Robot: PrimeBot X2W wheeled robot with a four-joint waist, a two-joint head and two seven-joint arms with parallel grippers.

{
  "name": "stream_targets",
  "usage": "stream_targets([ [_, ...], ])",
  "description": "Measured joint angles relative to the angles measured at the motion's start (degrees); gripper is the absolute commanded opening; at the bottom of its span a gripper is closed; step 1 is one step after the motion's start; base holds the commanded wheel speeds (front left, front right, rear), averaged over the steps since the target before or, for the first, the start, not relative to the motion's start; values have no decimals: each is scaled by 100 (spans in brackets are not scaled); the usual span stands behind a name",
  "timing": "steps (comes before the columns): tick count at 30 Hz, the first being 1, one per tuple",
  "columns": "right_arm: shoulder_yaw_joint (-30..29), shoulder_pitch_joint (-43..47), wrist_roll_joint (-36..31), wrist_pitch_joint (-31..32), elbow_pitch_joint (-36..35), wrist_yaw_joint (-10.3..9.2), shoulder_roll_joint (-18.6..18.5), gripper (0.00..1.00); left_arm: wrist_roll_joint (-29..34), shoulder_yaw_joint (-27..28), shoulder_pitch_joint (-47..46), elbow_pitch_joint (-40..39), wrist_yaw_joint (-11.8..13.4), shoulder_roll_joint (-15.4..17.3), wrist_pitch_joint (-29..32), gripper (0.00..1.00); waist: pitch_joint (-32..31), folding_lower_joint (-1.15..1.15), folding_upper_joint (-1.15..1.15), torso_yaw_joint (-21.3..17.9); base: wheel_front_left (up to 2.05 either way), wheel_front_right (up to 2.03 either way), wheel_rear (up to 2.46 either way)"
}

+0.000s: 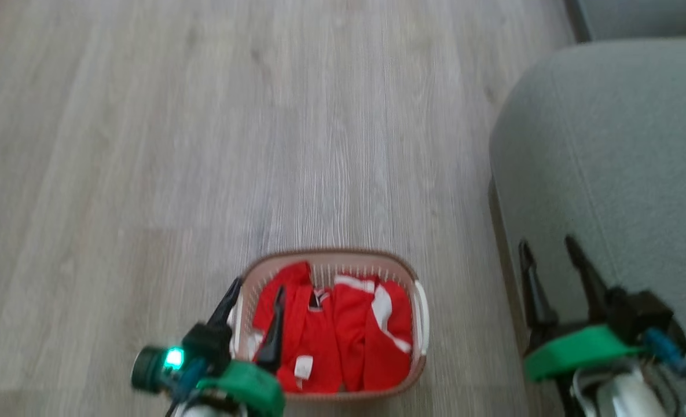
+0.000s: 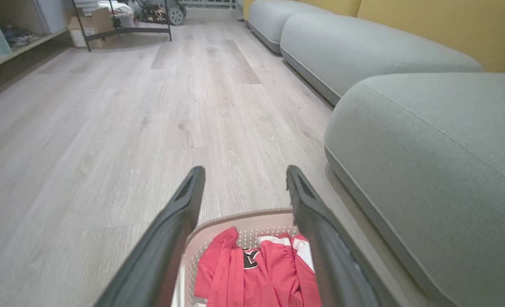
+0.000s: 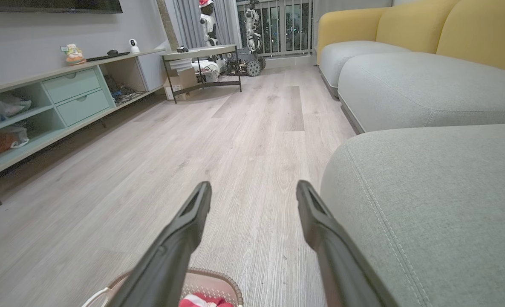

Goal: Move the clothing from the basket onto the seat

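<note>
No transfer yet: clothing (image 1: 343,339) all in basket (image 1: 331,255), none on seat (image 1: 609,145), right. Your L gripper (image 1: 259,286) over basket, jaws apart, empty; R gripper (image 1: 546,242) likewise, by seat.

The head view looks steeply down on the floor (image 1: 204,145), with the basket (image 1: 331,253) near its bottom edge and the seat (image 1: 609,145) at its right. The left wrist view sits close over the basket, facing along the floor beside the seat. The right wrist view faces the same way, nearer the seat. All three share basket, floor and seat.
</note>
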Motion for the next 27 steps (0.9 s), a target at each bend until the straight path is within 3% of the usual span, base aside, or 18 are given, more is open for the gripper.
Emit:
stream_targets([
  [8,-114,-1018,-94,-7,-281,0,-4,100,286,-650,-1340,1059,-196,-10,-1,100,1073,0,0,-104,0,0,0],
  [14,-91,-1633,-93,-13,-383,0,-12,100,286,-953,-2206,1968,-201,-31,-10,100,1833,0,0,-268,0,0,0],
  [27,-238,-2423,23,-13,-723,1,-24,100,-186,-1660,-3810,3807,-148,-38,-16,100,3494,1,-1,-841,0,0,0],
])
